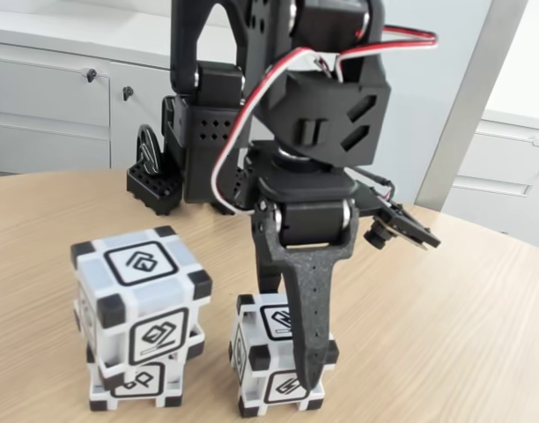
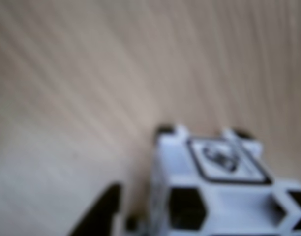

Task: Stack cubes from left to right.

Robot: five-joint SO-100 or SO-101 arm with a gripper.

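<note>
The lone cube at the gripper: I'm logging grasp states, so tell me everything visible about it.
The single white plastic cube with black corner blocks sits upright on the light wooden table, right of the two-cube stack in the fixed view and apart from it. Each visible face carries a black-framed line glyph. The black gripper straddles it, one long finger running down its front face. Whether the fingers squeeze it cannot be told. The wrist view shows it blurred.

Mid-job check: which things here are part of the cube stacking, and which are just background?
Part of the job:
- top cube of the left stack
- bottom cube under it
- lone cube on the right
- gripper, down around the lone cube

Just there:
- table
- cabinets behind
- arm base
</note>
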